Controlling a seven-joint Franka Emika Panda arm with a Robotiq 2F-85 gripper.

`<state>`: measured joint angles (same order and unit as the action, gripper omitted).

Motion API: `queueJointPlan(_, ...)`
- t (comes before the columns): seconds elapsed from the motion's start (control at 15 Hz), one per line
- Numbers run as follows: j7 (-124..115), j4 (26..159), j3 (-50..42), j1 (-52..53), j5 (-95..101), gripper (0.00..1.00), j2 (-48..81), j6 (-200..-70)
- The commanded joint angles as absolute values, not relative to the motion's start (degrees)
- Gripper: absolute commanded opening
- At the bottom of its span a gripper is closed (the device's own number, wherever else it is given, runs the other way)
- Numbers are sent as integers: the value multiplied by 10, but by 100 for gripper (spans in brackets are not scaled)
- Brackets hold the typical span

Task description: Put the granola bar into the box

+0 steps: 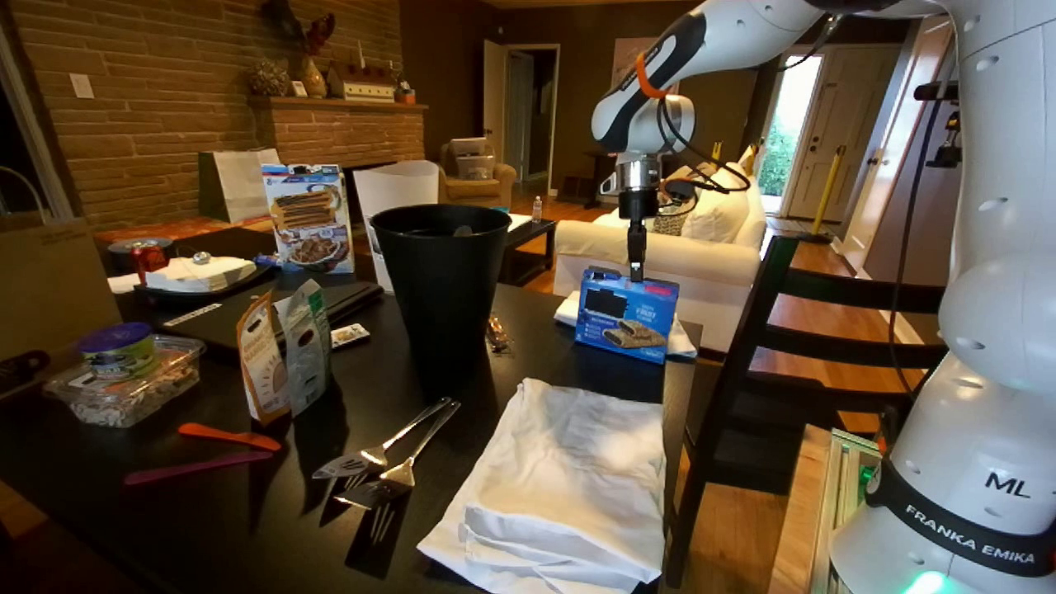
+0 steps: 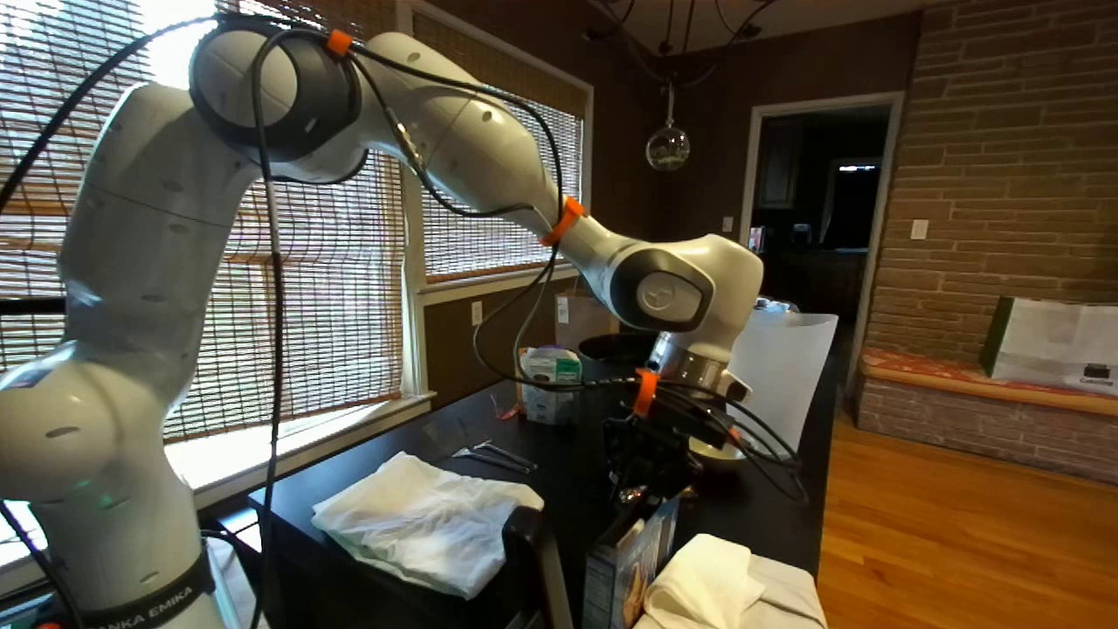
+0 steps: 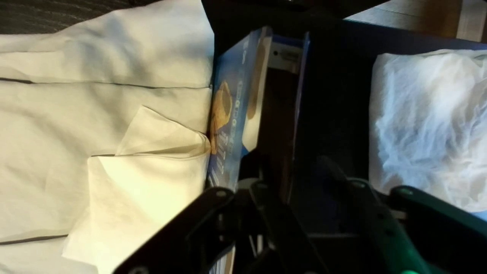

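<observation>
The blue box stands upright near the table's end; its open top shows in the wrist view with a dark inside. My gripper points down at its top edge. In the wrist view the gripper is open: one finger reaches over the opening, while the opposite one lies outside the right wall. Nothing visible is pinched between them. Beside the black bin's foot lies a small shiny wrapper; whether it is the granola bar, I cannot tell. The box's inside is too dark to make out any contents.
A tall black bin stands left of the box. Cream cloths touch the box on one side. A folded white cloth and metal utensils lie nearer. A dark chair borders the table's edge.
</observation>
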<state>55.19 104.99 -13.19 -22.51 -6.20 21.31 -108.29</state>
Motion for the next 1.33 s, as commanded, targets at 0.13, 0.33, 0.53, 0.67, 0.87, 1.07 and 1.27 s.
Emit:
queueJointPlan(0.13, 543, 1065, -126, -224, -52, 82, 193, -1092)
queueJointPlan(0.33, 543, 1066, -125, -223, -56, 99, 186, -1089)
queueJointPlan(0.53, 536, 1069, -124, -221, -56, 100, 177, -1090)
queueJointPlan(0.67, 516, 1075, -127, -215, -49, 100, 161, -1097)
queueJointPlan(0.87, 486, 1081, -128, -205, -37, 100, 130, -1101)
queueJointPlan(1.07, 464, 1080, -129, -193, -11, 100, 86, -1095)
queueJointPlan(1.27, 444, 1081, -130, -180, 23, 100, 42, -1093)
